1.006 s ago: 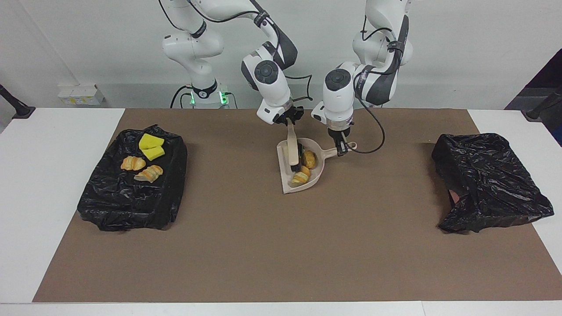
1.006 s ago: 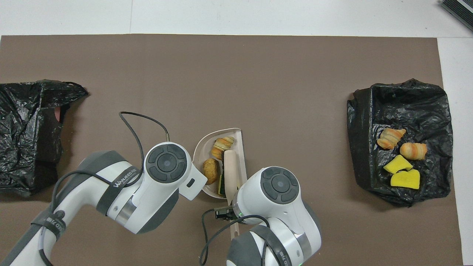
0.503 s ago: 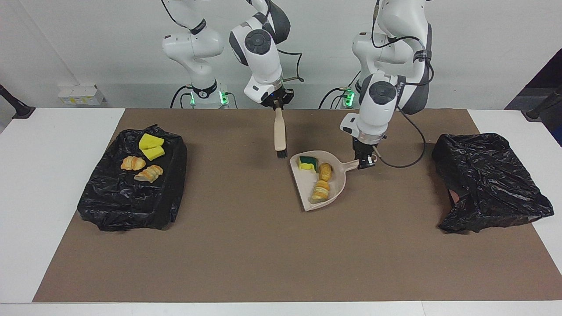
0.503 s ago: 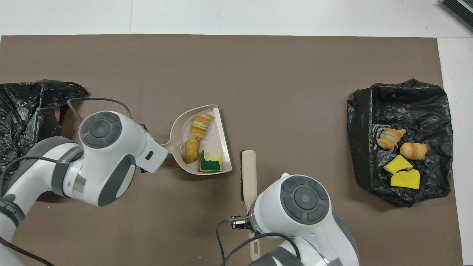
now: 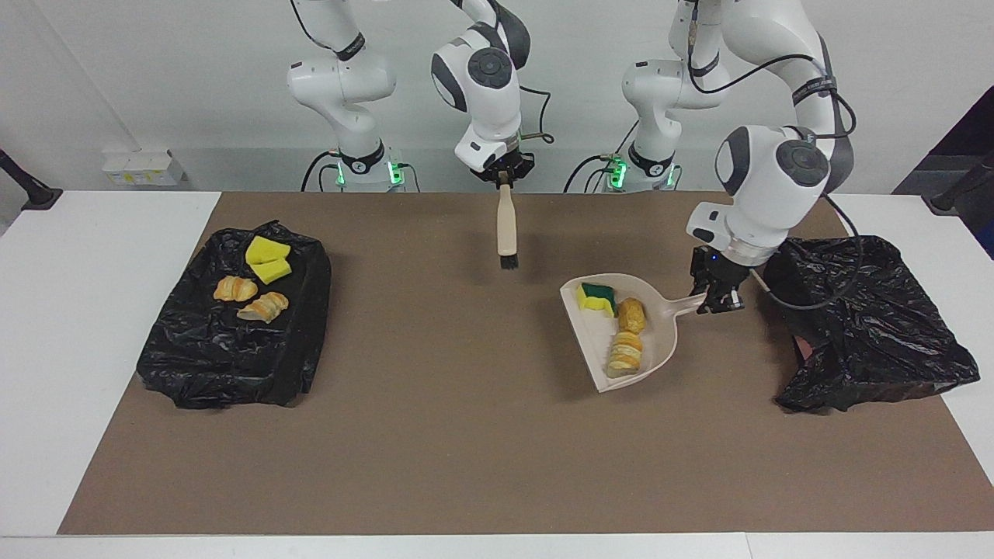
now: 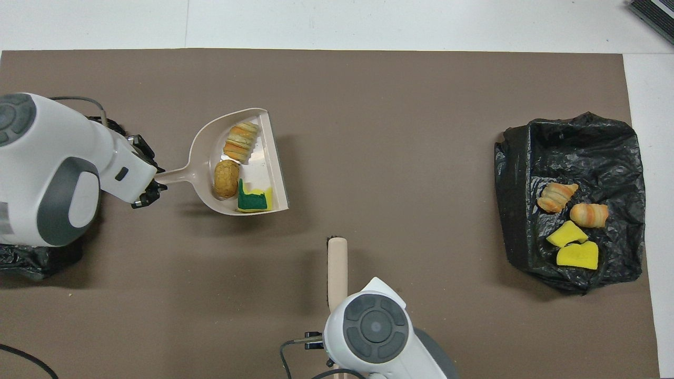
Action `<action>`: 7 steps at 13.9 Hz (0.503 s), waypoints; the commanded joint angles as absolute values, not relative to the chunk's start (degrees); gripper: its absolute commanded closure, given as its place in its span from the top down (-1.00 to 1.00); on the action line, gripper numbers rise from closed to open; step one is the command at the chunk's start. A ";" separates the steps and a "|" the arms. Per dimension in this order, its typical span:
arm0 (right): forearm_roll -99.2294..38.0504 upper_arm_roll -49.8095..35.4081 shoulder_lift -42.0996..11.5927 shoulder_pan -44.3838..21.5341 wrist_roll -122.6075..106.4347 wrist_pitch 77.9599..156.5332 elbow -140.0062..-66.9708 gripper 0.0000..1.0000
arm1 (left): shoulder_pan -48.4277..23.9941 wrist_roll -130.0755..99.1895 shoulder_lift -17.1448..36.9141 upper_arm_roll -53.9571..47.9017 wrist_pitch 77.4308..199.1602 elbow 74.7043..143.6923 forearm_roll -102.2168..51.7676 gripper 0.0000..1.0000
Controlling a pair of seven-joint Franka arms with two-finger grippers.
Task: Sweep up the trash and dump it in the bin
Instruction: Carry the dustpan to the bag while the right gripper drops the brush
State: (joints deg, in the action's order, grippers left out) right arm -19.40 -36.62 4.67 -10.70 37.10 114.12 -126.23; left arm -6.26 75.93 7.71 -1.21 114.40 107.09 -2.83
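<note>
Brown mat; trash beside left claw.

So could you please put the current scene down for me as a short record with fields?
left hand: shut on dustpan handle, raised beside the bin toward the left arm's end
dustpan load: green-yellow sponge, two bread bits
right hand: shut on brush, bristles down, raised over the mat
other bin: two yellow sponge chunks, two bread pieces on top
</note>
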 commanded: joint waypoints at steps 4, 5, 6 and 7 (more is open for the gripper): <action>-8.27 -40.43 -5.89 -11.34 47.46 120.24 -125.42 -1.00 | 3.14 87.60 12.48 -1.58 102.67 92.91 -3.87 -1.00; -8.26 -40.43 -5.98 -11.34 46.94 120.23 -125.42 -1.00 | 5.60 89.80 12.48 -1.58 101.70 92.38 -3.78 -1.00; -8.17 -40.34 -6.76 -11.16 46.32 120.50 -125.33 -1.00 | 7.28 92.35 12.48 -1.58 101.34 91.85 -3.78 -1.00; -7.83 -40.34 -7.29 -11.16 45.97 120.59 -125.33 -1.00 | 8.86 94.29 12.57 -1.32 101.34 91.41 -3.69 -1.00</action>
State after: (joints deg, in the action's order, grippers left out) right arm -9.58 -39.87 -6.36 -11.75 45.99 120.03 -126.06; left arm 5.72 90.08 11.45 -1.00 103.60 94.47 -2.96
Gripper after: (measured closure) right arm 0.740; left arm 0.687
